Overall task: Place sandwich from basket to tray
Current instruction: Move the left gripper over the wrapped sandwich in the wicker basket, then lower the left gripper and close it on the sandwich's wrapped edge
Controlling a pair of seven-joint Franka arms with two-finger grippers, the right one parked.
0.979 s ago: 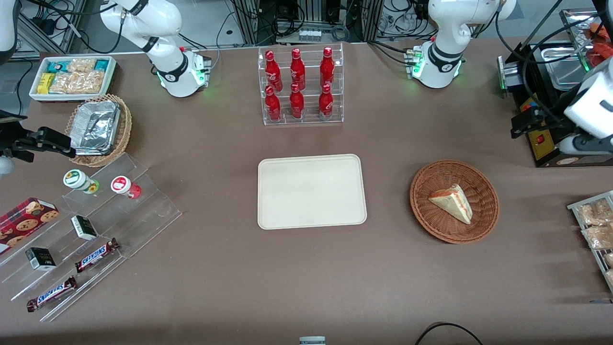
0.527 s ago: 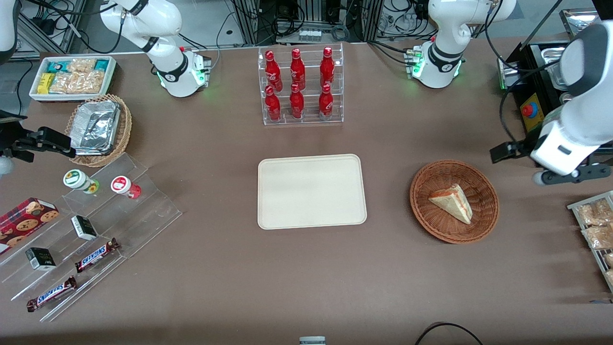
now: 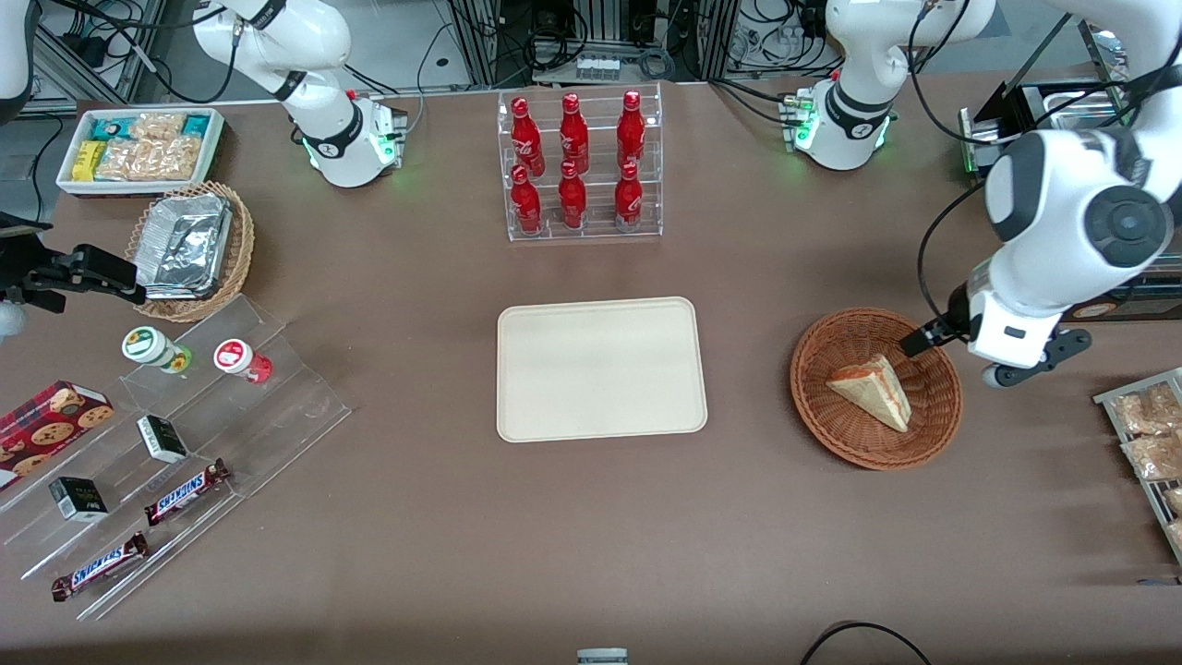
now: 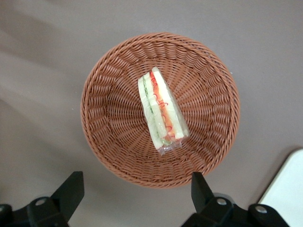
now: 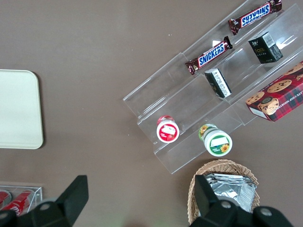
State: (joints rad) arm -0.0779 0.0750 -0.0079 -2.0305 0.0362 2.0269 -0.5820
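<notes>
Sandwich (image 4: 161, 111) lies in the reddish-brown wicker basket (image 3: 934, 417), near its centre, wrapped in clear film; not yet lifted. Ref. landmark for all positions: the basket.

1. Gripper (image 4: 135, 191): hovers above the basket's rim on the working arm's side, clear of the wicker, nothing held. Fingers (image 4: 201, 187) are spread wide; the gap spans more than the sandwich's thickness, judged from the wrist view.
2. Sandwich orientation: wedge rests on its crust edges w/ the cut edge (red and green filling) showing upward in the wrist view. Long axis runs roughly from the basket rim nearest the gripper toward the opposite rim, i.e. approx. perpendicular to the line joining the two fingertips. Front view shows the same wedge (image 3: 872, 391) slanting across the basket floor.
3. Key relation: sandwich lies ahead of the gripper, toward the basket centre, not yet between the fingers. Est. move req'd: shift the gripper inward over the basket centre, then descend so the fingers straddle the narrow dimension. Little or no wrist rotation appears needed.
4. Tray (image 3: 601, 368): cream, rectangular, well apart from the basket toward the parked arm's end of the table.
5. Risk (est.): a finger may catch the basket wall on descent if inward shift is short; film wrap may slip.
</notes>
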